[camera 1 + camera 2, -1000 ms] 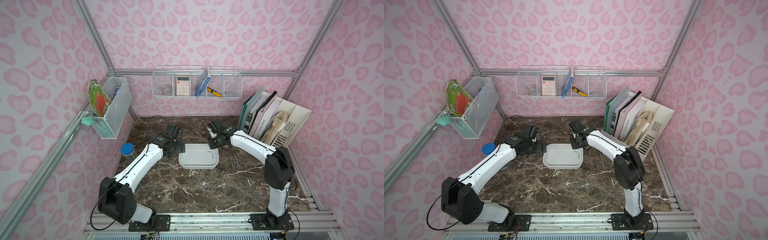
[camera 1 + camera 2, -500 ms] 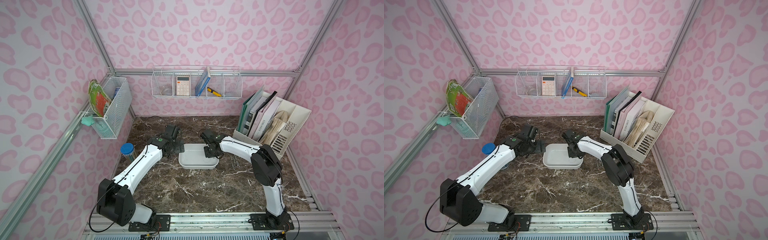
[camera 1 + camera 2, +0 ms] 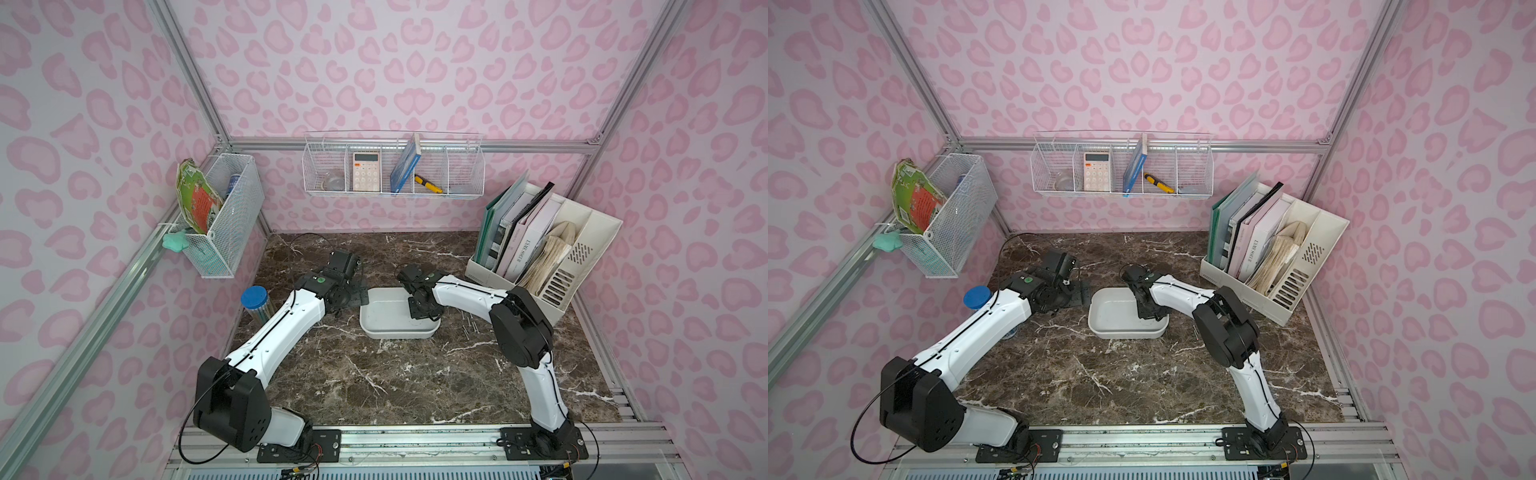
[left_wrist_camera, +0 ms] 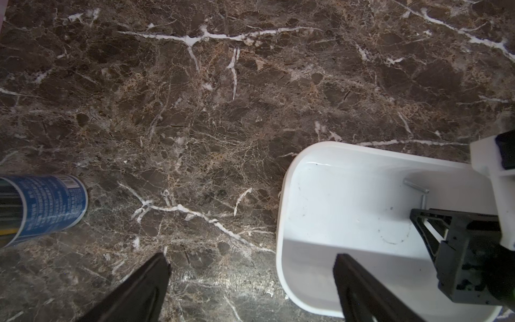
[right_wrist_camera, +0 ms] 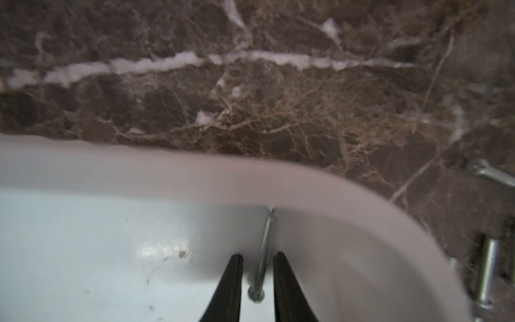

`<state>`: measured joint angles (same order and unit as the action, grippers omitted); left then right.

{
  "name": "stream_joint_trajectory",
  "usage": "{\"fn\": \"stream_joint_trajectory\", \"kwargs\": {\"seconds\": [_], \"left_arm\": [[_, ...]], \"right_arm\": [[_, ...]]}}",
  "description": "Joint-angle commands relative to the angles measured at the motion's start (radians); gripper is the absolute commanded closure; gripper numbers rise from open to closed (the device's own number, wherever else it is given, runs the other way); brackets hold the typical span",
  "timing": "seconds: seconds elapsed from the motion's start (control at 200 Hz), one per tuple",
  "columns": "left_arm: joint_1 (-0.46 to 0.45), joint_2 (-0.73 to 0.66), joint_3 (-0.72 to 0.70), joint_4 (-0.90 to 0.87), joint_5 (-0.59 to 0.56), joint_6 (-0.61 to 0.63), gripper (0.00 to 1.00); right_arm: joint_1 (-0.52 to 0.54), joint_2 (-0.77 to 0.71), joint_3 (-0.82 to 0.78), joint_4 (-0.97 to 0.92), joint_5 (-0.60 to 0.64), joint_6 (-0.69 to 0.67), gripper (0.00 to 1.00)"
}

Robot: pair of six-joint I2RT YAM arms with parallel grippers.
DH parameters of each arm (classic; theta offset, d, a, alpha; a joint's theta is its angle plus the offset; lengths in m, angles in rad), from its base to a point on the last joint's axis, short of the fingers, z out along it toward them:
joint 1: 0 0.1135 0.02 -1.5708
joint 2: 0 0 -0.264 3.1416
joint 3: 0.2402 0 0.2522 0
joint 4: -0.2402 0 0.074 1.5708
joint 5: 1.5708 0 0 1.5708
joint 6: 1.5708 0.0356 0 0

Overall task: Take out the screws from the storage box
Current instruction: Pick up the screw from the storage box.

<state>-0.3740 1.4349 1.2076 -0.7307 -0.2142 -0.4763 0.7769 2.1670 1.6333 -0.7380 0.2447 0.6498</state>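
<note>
Some screws (image 5: 487,264) are already laid out on the brown surface (image 3: 374,374), just beside the white box (image 3: 395,333). At least two more are seen inside the box near its right end, so the job is not finished. One screw (image 5: 266,234), thin and silver with a small round head, is framed by the right pincer (image 5: 257,256). Its jaws are set a little apart and the screw is not yet pinched. The left pincer (image 4: 250,258) is held wide open and empty at the box's left edge.
</note>
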Motion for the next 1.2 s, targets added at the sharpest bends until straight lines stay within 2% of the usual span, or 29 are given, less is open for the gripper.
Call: {"fn": "stream_joint_trajectory", "kwargs": {"seconds": [0.0, 0.345, 0.405, 0.575, 0.88, 1.195], "left_arm": [[0.0, 0.004, -0.001, 0.005, 0.003, -0.012, 0.03], [0.0, 0.017, -0.002, 0.009, 0.007, -0.013, 0.03], [0.0, 0.019, -0.002, 0.008, 0.006, -0.013, 0.03], [0.0, 0.021, -0.003, 0.011, 0.001, -0.013, 0.03], [0.0, 0.039, 0.004, 0.01, 0.026, -0.002, 0.03], [0.0, 0.092, 0.028, 0.001, 0.138, 0.022, 0.03]], "right_arm": [[-0.001, 0.019, 0.004, -0.011, 0.016, 0.018, 0.78], [-0.008, 0.035, -0.029, 0.031, -0.008, 0.042, 0.95], [-0.014, 0.033, -0.026, 0.038, -0.02, 0.039, 1.0], [-0.018, -0.003, -0.03, 0.073, -0.029, 0.029, 1.0], [-0.016, -0.097, -0.077, 0.186, -0.129, -0.017, 1.0], [-0.016, -0.135, -0.087, 0.179, -0.111, -0.022, 1.0]]}}
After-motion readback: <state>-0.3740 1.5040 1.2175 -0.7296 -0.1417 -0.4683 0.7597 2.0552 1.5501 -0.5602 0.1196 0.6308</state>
